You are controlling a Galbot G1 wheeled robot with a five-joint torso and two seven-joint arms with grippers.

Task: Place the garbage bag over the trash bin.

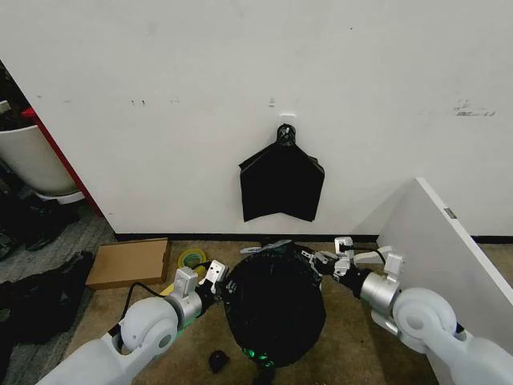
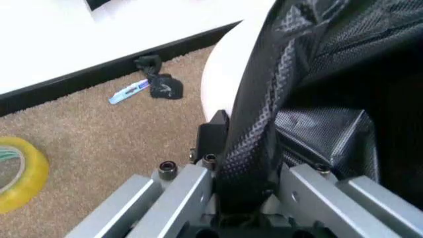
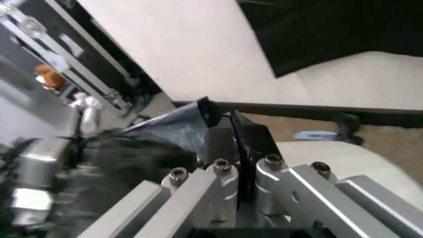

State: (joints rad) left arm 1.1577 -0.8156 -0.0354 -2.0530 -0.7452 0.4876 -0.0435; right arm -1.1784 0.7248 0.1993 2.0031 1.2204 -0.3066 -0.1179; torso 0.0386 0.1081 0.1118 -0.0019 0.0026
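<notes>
The black garbage bag drapes over the trash bin, covering nearly all of it in the head view. A strip of the bin's white rim shows beside the bag's edge, and part of its rim lies past the right fingers. My left gripper is at the bag's left side, shut on a taut fold of the film. On the bag's upper right edge, my right gripper is shut on a pinch of film.
A flat black bundle hangs on the wall above. A cardboard box and a yellow tape roll lie on the carpet to the left. A white panel stands at the right, and a white tub at far left.
</notes>
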